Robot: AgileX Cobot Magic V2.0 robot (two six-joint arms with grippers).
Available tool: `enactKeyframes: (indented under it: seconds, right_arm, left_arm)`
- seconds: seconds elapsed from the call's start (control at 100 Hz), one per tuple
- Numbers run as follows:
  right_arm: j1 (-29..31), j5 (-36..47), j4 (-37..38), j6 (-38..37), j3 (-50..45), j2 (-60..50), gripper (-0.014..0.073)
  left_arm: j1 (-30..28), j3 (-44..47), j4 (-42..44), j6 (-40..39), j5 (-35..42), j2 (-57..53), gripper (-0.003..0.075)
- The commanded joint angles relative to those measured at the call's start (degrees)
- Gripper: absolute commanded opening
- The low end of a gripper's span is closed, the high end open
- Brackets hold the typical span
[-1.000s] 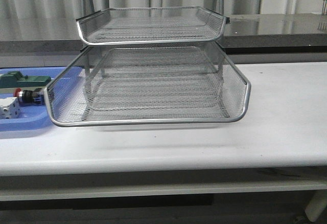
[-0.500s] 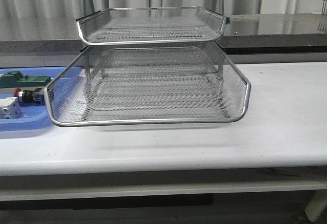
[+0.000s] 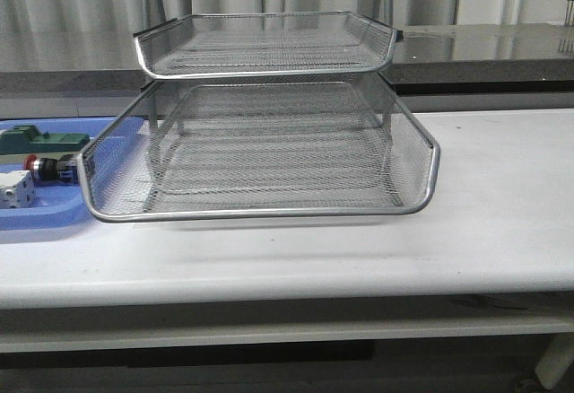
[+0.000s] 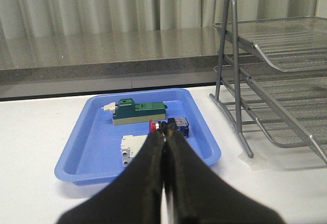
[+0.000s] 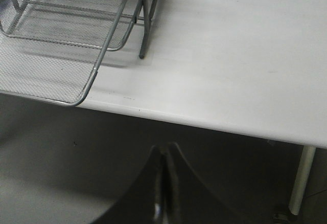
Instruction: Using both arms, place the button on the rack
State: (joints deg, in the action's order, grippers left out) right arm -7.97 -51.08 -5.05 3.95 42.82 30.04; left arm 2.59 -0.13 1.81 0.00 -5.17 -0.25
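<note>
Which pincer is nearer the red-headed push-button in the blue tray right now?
Left. The left pincer, shut, points at the red-headed push-button in the blue plastic tray. The right pincer, shut, hangs off the white table's front edge; no button in its view.

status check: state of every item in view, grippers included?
button: lying on its side in the blue tray, not gripped
rack: upright on the table, lower tray slid forward, visible trays bare
blue tray: flat on the table beside the rack, holding three parts
green block: resting in the blue tray
white cube: resting in the blue tray
left gripper: shut, empty
right gripper: shut, empty
</note>
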Motion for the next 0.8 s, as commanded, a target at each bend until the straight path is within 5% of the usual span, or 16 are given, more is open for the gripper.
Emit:
enactKeyframes:
  seconds: [0.0,0.48,0.79]
  right_arm:
    - [0.0,3.4,0.2,0.0,1.8,0.2,-0.0068]
    - [0.0,3.4,0.2,0.0,1.8,0.2,-0.0068]
    - [0.0,3.4,0.2,0.0,1.8,0.2,-0.0068]
  left_arm:
    - [-0.1,3.1,-0.1,-0.8,5.2,-1.8,-0.0021]
    - [-0.1,1.9,-2.5,-0.8,10.9,-1.8,-0.0021]
    - [-0.1,-9.8,-12.2,-0.8,2.6,4.8,-0.0021]
